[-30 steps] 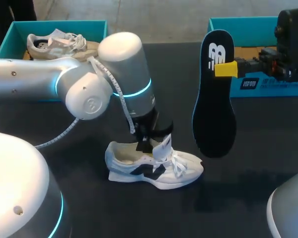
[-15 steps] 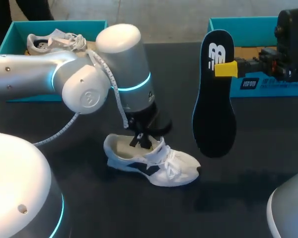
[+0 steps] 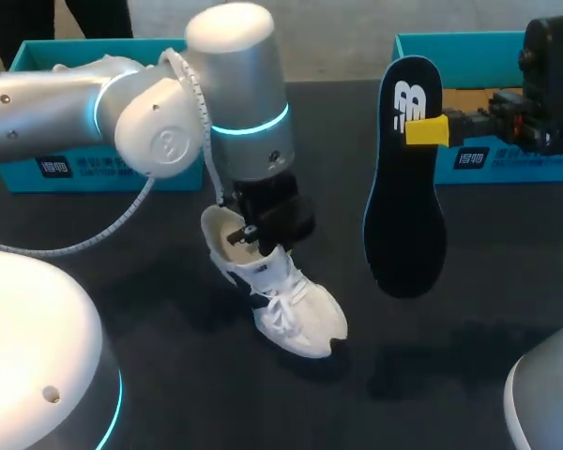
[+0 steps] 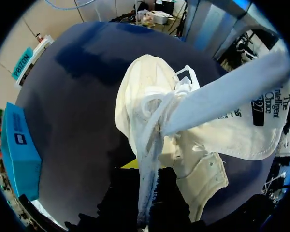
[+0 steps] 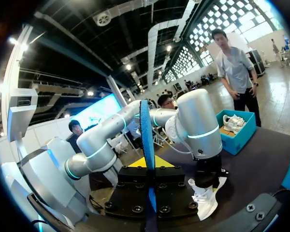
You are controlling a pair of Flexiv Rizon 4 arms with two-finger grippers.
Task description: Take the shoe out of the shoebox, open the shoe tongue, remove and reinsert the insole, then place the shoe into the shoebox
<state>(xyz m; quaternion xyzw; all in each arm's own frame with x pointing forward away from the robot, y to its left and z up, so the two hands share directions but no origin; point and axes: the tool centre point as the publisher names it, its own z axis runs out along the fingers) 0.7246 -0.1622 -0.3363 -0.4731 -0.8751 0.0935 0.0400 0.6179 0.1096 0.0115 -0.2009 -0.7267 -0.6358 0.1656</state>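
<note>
As the downward-pointing left gripper (image 3: 252, 234) pinches it, the shoe (image 3: 286, 305) hangs just below, toe lowest. The right gripper (image 3: 428, 129) clamps the insole (image 3: 403, 216) upright.

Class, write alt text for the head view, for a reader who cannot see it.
The left gripper holds a white sneaker by its opening, heel raised, toe down over a dark table. The right gripper holds a black insole upright beside it.
</note>
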